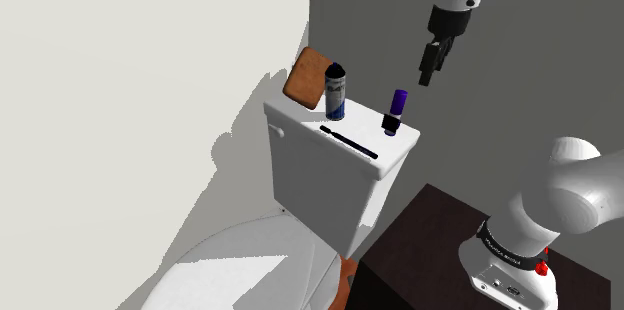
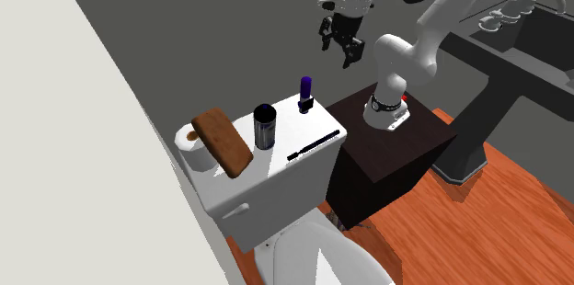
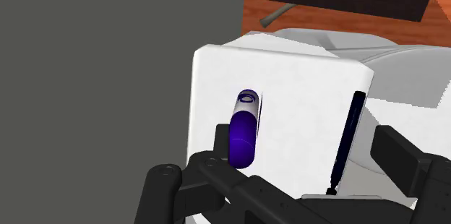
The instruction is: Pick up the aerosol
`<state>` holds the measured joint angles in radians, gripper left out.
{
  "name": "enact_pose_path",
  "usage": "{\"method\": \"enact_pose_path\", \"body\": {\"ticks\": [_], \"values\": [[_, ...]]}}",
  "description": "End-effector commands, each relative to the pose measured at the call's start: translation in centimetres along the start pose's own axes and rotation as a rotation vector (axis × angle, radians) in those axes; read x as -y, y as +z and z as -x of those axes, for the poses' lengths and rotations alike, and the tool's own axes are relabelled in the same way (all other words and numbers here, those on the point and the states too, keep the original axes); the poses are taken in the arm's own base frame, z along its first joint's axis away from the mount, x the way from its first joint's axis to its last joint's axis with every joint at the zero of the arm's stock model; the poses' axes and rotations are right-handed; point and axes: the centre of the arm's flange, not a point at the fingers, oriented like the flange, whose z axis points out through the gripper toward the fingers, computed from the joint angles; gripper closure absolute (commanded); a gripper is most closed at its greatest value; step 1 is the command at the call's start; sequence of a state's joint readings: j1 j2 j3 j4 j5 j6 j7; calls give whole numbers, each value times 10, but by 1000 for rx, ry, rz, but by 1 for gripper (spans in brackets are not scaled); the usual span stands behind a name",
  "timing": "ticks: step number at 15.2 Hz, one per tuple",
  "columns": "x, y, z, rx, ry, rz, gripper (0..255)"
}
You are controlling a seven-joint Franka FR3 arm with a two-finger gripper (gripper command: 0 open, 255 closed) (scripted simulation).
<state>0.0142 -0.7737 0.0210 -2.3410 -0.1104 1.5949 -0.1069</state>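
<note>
The aerosol (image 1: 336, 93) (image 2: 265, 127) is a blue-and-silver can with a black cap, standing upright on the white toilet tank lid (image 1: 350, 130) (image 2: 285, 165) (image 3: 303, 85). My black gripper (image 1: 428, 70) (image 2: 337, 53) (image 3: 303, 139) hangs open in the air, above and beyond the tank's end nearest the stand, well away from the can. A purple bottle (image 1: 396, 110) (image 2: 304, 94) (image 3: 243, 134) on a black base stands between the gripper and the aerosol. In the wrist view that bottle lies just past the one finger (image 3: 220, 143), with nothing between the fingers.
A thin black stick (image 1: 348, 142) (image 2: 313, 144) (image 3: 347, 139) lies along the lid's front. A brown block (image 1: 308, 76) (image 2: 223, 142) leans at the tank's far end beside a paper roll (image 2: 193, 141). The grey wall (image 1: 380, 28) runs behind the tank. The dark stand (image 2: 386, 150) sits beside it.
</note>
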Motion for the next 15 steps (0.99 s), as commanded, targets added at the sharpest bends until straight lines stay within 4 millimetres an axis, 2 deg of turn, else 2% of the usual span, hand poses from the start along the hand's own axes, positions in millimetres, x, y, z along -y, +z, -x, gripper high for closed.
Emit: {"method": "enact_pose_path", "body": {"ticks": [1, 8, 15], "values": [[0, 0, 0, 0, 0, 0, 0], [-17, 4, -100, 52, -158, -38, 0], [-17, 13, -201, 104, -315, -75, 0]]}}
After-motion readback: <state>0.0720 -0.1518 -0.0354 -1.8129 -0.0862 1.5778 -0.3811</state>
